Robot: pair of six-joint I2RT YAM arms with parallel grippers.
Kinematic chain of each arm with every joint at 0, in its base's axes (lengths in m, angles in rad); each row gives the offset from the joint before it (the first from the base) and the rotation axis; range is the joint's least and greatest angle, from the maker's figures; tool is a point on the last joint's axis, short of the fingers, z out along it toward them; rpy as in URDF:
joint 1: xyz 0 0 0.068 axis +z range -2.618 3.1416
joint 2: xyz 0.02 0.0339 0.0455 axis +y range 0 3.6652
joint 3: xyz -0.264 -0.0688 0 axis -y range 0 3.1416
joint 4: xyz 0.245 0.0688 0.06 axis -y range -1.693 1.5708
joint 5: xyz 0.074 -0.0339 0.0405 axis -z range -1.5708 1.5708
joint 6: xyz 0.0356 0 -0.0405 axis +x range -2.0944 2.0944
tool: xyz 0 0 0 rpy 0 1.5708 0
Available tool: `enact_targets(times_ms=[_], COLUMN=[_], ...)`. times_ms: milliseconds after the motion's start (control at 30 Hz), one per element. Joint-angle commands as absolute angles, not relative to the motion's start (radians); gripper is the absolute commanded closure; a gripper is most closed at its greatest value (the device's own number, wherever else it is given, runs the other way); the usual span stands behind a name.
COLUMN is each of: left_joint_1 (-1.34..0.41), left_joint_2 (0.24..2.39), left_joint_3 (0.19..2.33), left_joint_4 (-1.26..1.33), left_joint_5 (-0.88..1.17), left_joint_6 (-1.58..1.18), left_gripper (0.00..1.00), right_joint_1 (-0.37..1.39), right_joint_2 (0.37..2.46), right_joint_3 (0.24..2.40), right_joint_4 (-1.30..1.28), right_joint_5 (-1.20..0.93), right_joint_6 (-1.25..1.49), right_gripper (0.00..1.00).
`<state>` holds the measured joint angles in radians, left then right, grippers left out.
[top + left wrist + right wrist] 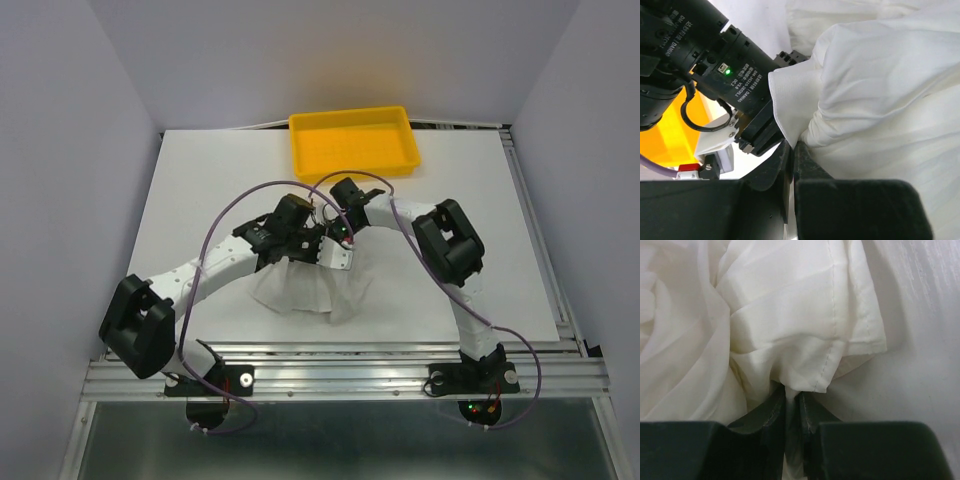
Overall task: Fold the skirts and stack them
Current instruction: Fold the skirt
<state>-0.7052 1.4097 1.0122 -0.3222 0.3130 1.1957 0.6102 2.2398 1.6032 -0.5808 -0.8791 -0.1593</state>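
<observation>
Left gripper (792, 151), low in the middle of its wrist view, has its jaws pinched almost together on a fold of the white skirt (875, 100). Right gripper (792, 401) is clamped the same way on a stitched hem of that cloth. From above, the skirt lies crumpled at the centre of the table (200, 190), under both wrists. Beyond it, the yellow tray (300, 150) sits at the table's top edge.
</observation>
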Motion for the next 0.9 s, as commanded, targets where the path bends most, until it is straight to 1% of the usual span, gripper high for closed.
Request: enact_targets(times_ms=[0, 67, 200, 267, 300, 367, 400, 433, 500, 633, 667, 767, 867], left_joint_1=[-0.707, -0.712, -0.729, -0.735, -0.736, -0.739, -0.745, -0.747, -0.753, -0.761, -0.761, -0.761, -0.755], left_joint_2=[1.374, 1.379, 1.402, 1.405, 1.405, 1.401, 1.401, 1.404, 1.407, 1.433, 1.440, 1.483, 1.552], left_joint_3=[0.936, 0.895, 0.824, 0.798, 0.773, 0.752, 0.740, 0.733, 0.724, 0.739, 0.748, 0.816, 0.969], left_joint_4=[-0.163, -0.105, -0.051, -0.020, -0.012, -0.008, -0.008, -0.006, -0.009, -0.052, -0.063, -0.121, -0.228], left_joint_5=[0.262, 0.259, 0.244, 0.238, 0.238, 0.241, 0.242, 0.244, 0.252, 0.261, 0.261, 0.265, 0.284], left_joint_6=[1.213, 1.215, 1.232, 1.239, 1.241, 1.249, 1.261, 1.264, 1.275, 1.290, 1.293, 1.292, 1.227], left_gripper=[0.96, 0.96, 0.94, 0.93, 0.92, 0.91, 0.91, 0.91, 0.91, 0.91, 0.89, 0.78, 0.57], right_joint_1=[0.623, 0.623, 0.623, 0.614, 0.614, 0.600, 0.582, 0.569, 0.545, 0.486, 0.476, 0.448, 0.413], right_joint_2=[2.264, 2.270, 2.281, 2.275, 2.270, 2.266, 2.264, 2.266, 2.270, 2.289, 2.292, 2.275, 2.211], right_joint_3=[1.595, 1.612, 1.646, 1.675, 1.684, 1.730, 1.747, 1.765, 1.825, 1.916, 1.927, 1.919, 1.876], right_joint_4=[-0.615, -0.614, -0.618, -0.618, -0.620, -0.618, -0.617, -0.615, -0.615, -0.612, -0.614, -0.617, -0.618], right_joint_5=[-0.946, -0.954, -0.899, -0.813, -0.784, -0.669, -0.634, -0.582, -0.571, -0.567, -0.568, -0.574, -0.575], right_joint_6=[-0.163, -0.157, -0.141, -0.135, -0.129, -0.091, -0.075, -0.066, -0.042, -0.003, -0.003, -0.008, -0.009], right_gripper=[0.82, 0.83, 0.80, 0.70, 0.55, 0.35, 0.20, 0.18, 0.16, 0.19, 0.20, 0.20, 0.20])
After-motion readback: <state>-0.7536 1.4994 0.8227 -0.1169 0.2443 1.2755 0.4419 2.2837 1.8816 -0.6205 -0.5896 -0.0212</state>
